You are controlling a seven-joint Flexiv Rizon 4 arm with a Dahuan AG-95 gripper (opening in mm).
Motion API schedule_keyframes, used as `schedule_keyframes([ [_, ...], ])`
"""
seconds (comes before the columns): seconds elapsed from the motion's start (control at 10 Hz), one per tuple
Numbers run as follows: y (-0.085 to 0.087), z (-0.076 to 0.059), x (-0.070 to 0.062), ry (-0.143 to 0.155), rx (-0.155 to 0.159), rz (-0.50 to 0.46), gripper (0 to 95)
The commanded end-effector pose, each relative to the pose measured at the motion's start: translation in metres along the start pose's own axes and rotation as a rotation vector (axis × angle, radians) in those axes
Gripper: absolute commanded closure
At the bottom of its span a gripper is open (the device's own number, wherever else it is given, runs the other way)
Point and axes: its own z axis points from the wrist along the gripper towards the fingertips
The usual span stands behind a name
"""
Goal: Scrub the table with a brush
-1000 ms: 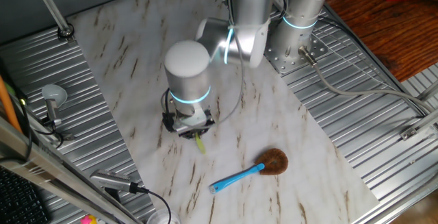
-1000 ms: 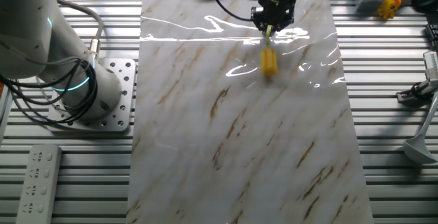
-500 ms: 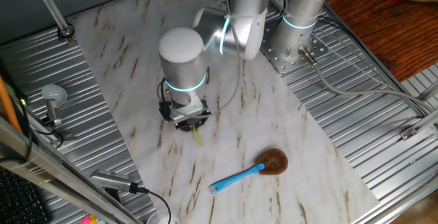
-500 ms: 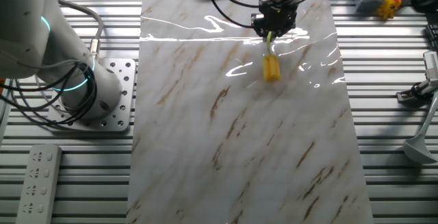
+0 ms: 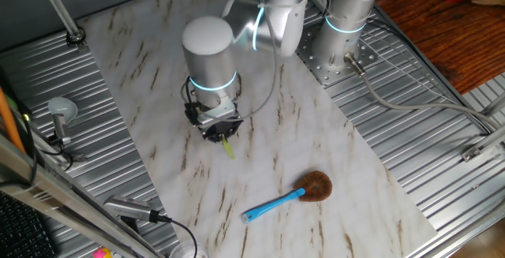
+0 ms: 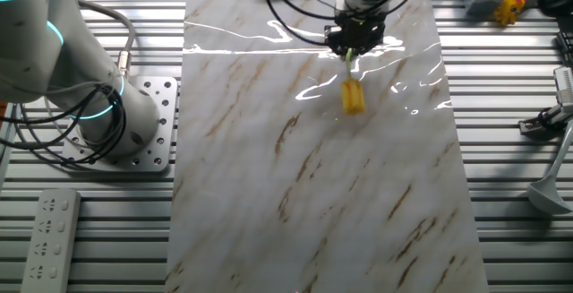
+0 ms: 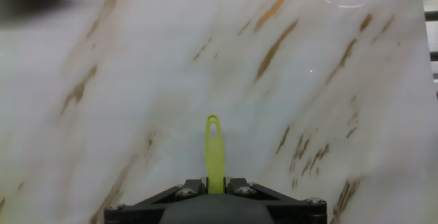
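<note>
The pincer [image 6: 355,46] is closed on the brush [image 6: 353,89] and holds it over the desk [image 6: 313,194], near the desk's far end in the other fixed view. In that view the pale handle goes up into the pincer and the yellow sponge head hangs below it, on or just above the marble; I cannot tell if it really touches. In the hand view the thin yellow-green handle [image 7: 215,152] stands out between the two fingers, so the grip is somewhere in the middle of the handle, not at its end.

The brush looks very light and slim. I judge the plastic handle is a little flexible and smooth, so it can turn or slide between the fingers when the sponge is pushed hard on the desk. The sponge seems soft and will bend. A grip closer to the head would probably give more control. A blue brush [image 5: 282,198] lies apart on the desk and is not touched.
</note>
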Motion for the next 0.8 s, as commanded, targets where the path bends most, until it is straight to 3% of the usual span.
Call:
schedule_keyframes([
  [0.1, -0.0015, 0.0025, -0.0002, 0.001, -0.001, 0.005, 95.0],
  [0.3, -0.0015, 0.0025, -0.0002, 0.006, 0.001, 0.012, 95.0],
  [0.8, -0.0008, 0.0036, -0.0036, 0.002, 0.013, 0.172, 95.0],
])
